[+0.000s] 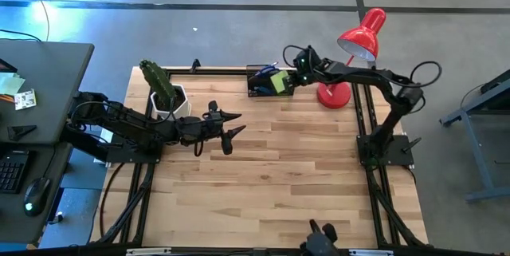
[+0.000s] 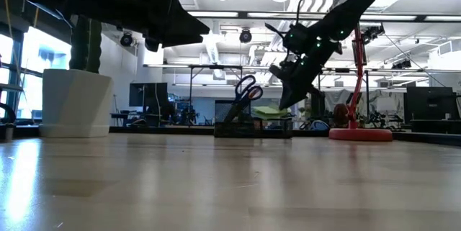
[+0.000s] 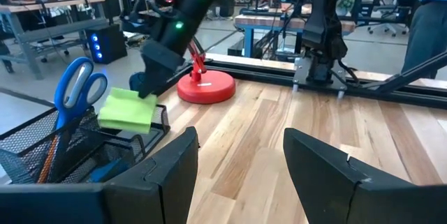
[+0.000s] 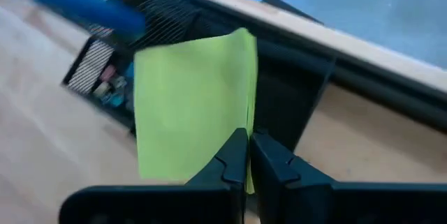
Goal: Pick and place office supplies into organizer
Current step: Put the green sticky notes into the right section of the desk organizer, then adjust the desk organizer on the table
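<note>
Currently, starting at the left of my overhead camera, I see the potted cactus (image 1: 163, 92) in its white pot near the table's (image 1: 271, 184) far-left corner, and just right of it the left gripper (image 1: 231, 128) hanging above the bare wood with its fingers spread apart, holding nothing. Farther right, against the far edge, sits the black mesh organizer (image 1: 261, 82); the blue-handled scissors (image 3: 75, 88) stand in it upright, handles up, blades down in the mesh. Over the organizer's right end the right gripper (image 1: 293, 77) pinches the lime-green sticky-note pad (image 4: 192, 109) by one edge, fingers closed on it. From the table-level camera the pad (image 2: 272, 111) lies nearly flat, just above the organizer's rim; I cannot tell whether it touches. Right of that stands the red desk lamp (image 1: 351, 57), its base on the table just beside the organizer.
</note>
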You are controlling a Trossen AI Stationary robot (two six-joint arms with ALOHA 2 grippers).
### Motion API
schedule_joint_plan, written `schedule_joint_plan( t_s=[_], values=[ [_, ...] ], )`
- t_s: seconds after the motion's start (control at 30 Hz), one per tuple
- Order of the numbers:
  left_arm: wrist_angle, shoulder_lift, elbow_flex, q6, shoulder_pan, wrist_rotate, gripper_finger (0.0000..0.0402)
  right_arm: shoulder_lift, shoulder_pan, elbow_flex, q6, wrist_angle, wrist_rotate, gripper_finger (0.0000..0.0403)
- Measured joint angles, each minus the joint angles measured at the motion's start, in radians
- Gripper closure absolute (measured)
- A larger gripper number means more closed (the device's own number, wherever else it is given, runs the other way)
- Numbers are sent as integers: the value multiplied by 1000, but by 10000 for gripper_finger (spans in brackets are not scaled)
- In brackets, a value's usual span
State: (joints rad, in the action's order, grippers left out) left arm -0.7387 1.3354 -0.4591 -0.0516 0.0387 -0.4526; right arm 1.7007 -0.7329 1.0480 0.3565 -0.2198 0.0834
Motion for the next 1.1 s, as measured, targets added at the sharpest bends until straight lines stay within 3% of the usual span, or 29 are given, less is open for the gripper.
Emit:
schedule_joint_plan(
  t_s=[0.27,0.57,1.1],
  values=[
    [1,0,0,18,0,0,202,69,-50,23,32,43,-1,401],
    [1,0,0,20,0,0,202,117,-19,23,88,81,26,394],
    [11,0,0,20,0,0,202,98,1,26,13,-50,15,282]
  ],
)
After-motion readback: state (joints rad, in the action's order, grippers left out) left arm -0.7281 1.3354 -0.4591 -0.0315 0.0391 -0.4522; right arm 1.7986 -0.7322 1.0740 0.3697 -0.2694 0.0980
